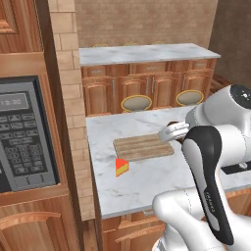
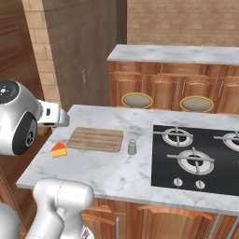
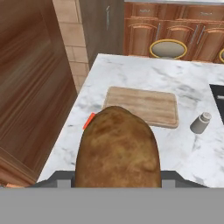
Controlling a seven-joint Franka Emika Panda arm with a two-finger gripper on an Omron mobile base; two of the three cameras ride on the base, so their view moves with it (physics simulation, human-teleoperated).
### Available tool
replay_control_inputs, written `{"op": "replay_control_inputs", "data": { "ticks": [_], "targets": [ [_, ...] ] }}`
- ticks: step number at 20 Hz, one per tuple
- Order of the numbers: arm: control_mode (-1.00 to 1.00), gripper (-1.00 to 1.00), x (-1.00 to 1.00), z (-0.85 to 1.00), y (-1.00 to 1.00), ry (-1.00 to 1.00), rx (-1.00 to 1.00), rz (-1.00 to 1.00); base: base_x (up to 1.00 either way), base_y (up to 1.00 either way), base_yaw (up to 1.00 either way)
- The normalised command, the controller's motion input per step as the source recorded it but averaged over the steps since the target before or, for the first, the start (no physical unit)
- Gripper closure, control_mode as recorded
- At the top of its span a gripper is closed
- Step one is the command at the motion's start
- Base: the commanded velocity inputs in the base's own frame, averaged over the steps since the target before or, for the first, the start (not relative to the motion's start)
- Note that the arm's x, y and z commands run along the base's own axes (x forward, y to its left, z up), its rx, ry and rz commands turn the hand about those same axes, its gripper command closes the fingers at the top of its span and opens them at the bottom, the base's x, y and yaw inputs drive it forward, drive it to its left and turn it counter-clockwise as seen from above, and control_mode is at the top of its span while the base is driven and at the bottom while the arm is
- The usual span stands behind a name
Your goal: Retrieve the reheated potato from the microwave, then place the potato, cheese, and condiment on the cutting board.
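Since potato (image 3: 116, 148) sits clamped in gripper (image 3: 117, 175), arm hangs high over counter (image 3: 144, 74), lined up for board (image 3: 144, 105); cheese (image 1: 121, 166), shaker (image 3: 200, 123), 2 left.

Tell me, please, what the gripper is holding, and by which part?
The gripper holds the potato by its near end; the finger contact is hidden.

Probably a home kitchen: microwave (image 1: 24, 135), gas hob (image 2: 196, 156), marble counter (image 2: 116, 172).
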Motion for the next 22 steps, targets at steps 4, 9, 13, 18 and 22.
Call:
{"op": "replay_control_inputs", "data": {
  "ticks": [4, 9, 13, 18, 22],
  "targets": [
    [-1.00, 1.00, 0.04, 0.00, 0.00, 0.00, 0.00, -0.01, 0.00, 0.00, 0.00],
    [-1.00, 1.00, 0.43, 0.00, 0.00, 0.11, 0.00, 0.00, 0.00, 0.00, 0.00],
    [-1.00, 1.00, 0.55, -0.01, 0.04, 0.23, 0.00, 0.00, 0.00, 0.00, 0.00],
    [-1.00, 1.00, 0.49, -0.13, 0.08, 0.23, 0.01, 0.00, 0.00, 0.00, 0.00],
    [-1.00, 1.00, 0.44, -0.29, 0.18, 0.03, 0.00, 0.00, 0.00, 0.00, 0.00]
  ]
}}
